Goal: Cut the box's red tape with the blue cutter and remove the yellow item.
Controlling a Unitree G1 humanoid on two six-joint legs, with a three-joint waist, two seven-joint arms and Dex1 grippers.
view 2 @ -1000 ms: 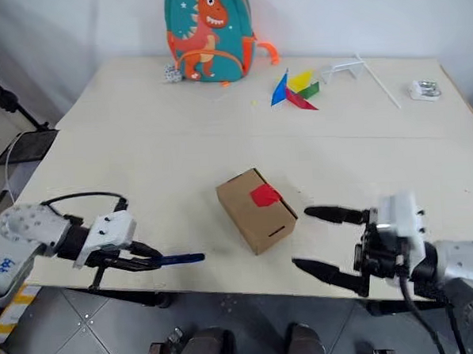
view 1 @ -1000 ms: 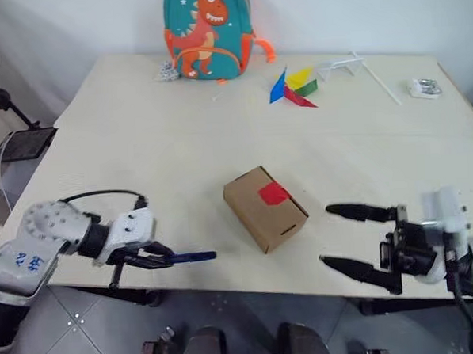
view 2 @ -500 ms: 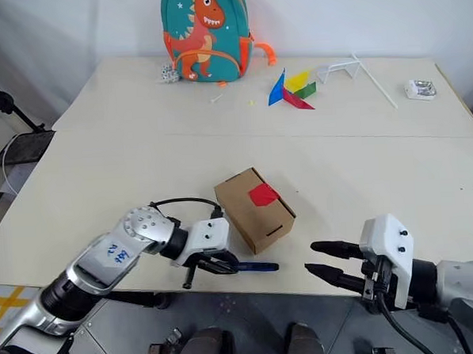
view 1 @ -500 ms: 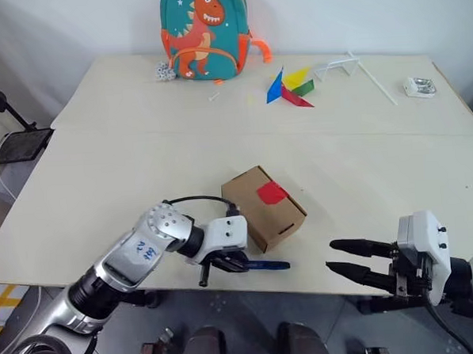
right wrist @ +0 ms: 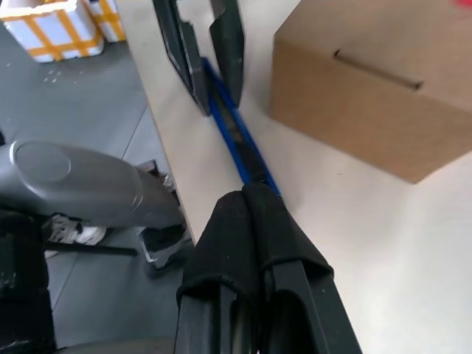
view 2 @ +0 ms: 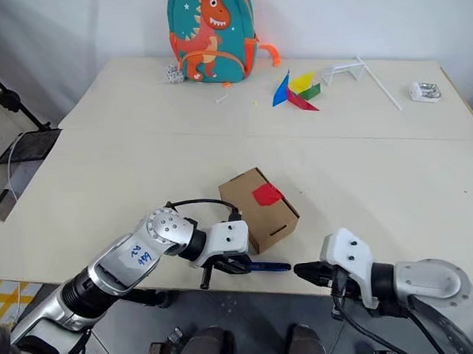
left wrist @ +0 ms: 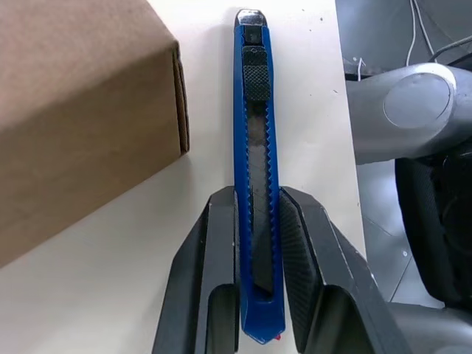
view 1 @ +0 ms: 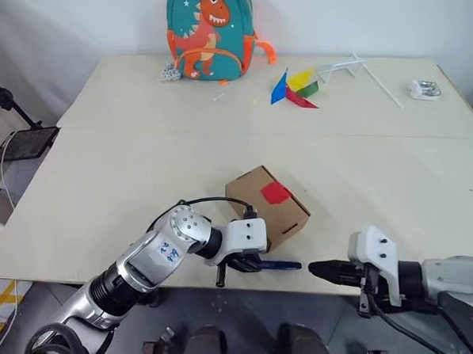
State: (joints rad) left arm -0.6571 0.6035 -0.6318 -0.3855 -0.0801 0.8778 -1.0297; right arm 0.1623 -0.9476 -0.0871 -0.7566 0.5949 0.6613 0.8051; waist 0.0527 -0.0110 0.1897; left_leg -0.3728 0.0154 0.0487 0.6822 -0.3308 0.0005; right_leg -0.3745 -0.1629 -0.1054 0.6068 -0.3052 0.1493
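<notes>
The brown box [view 1: 264, 210] lies near the table's front edge, with the red tape [view 1: 275, 192] on its top. Just in front of it, along that edge, lies the blue cutter [view 1: 277, 264]. My left gripper [view 1: 243, 263] is shut on the cutter's rear half. In the left wrist view the black fingers [left wrist: 215, 265] clamp the blue cutter [left wrist: 254, 147] beside the box [left wrist: 81, 110]. My right gripper [view 1: 317, 269] is shut and holds nothing. Its tip [right wrist: 247, 195] points at the cutter's free end [right wrist: 237, 144]. The yellow item is hidden.
A dinosaur backpack [view 1: 209, 32], a paper pinwheel [view 1: 294, 87], a white stand [view 1: 350, 66] and a small clear object [view 1: 425, 89] stand at the table's far side. The table [view 1: 140, 150] is bare between them and the box. Its front edge runs right under both grippers.
My left gripper has carried the cutter to the right, to the front of the box. The right gripper has shut, sunk and turned toward the cutter's end.
</notes>
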